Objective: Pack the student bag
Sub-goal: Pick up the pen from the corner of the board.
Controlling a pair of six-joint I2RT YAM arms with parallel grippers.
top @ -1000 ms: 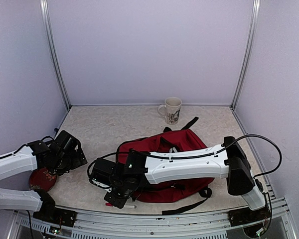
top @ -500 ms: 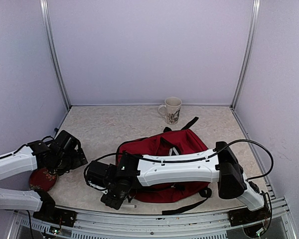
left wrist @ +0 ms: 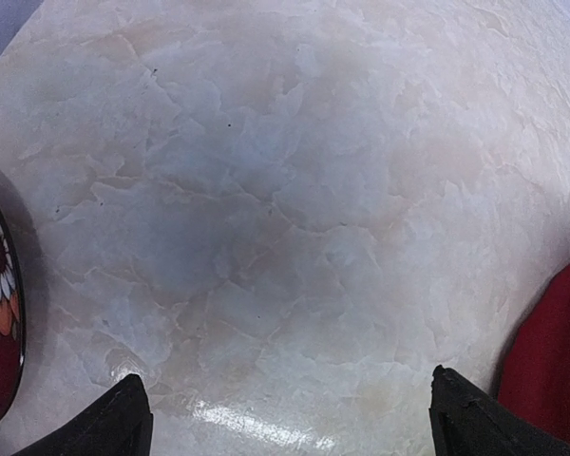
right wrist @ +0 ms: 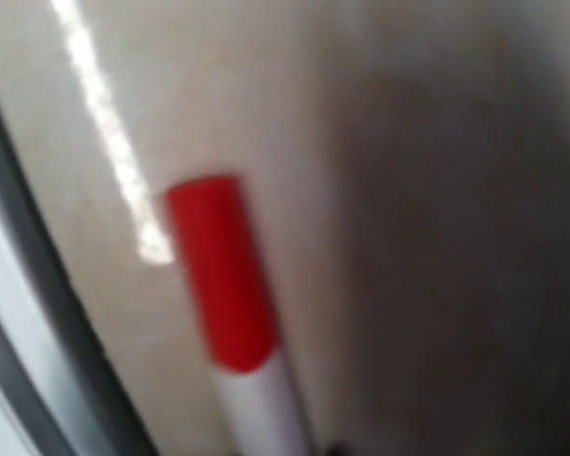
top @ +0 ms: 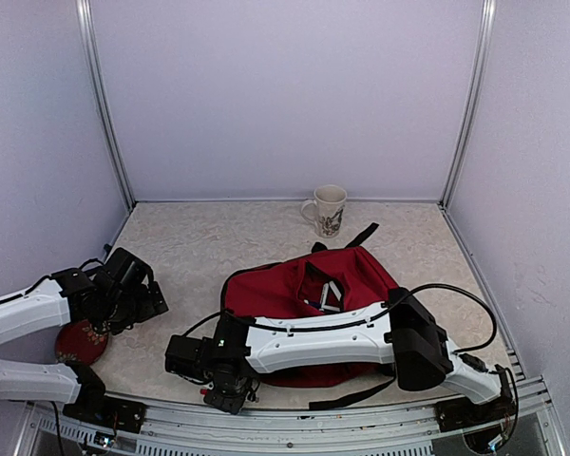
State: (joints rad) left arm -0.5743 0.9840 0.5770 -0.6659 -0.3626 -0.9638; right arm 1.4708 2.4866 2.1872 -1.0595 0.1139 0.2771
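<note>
The right tool (top: pixel 230 391) is down low at the near edge of the bench (top: pixel 199 247), at the end of an arm stretched far across to its left. Its wrist camera is pressed so close that no fingertips show, so I cannot tell whether it is released or clenched, or whether it has anything. Right under it lies a pen (right wrist: pixel 230 313), white barrel with a red cap, probably a marker, though the picture is too blurred to be sure. It lies flat on the bench just beside the grey rail (right wrist: pixel 38 313), its long axis close to parallel with that rail, cap pointing away from the camera.

From there the student bag (top: pixel 285 285) lies back and to the right of the tool, further from the rail, slumped flat in the middle of the bench, with the right forearm crossing over its near side. Its dark-lined mouth faces up, so I judge the pen must travel rightward and inward to get in.

The left tool (left wrist: pixel 299 418) hangs released over bare bench, fingers spread wide with nothing between them, well apart from the pen. The right arm is clearly the nearer one. A flowered red dish (top: pixel 76 342) sits by the left arm, and a mug (top: pixel 328 209) stands beyond the bag.
</note>
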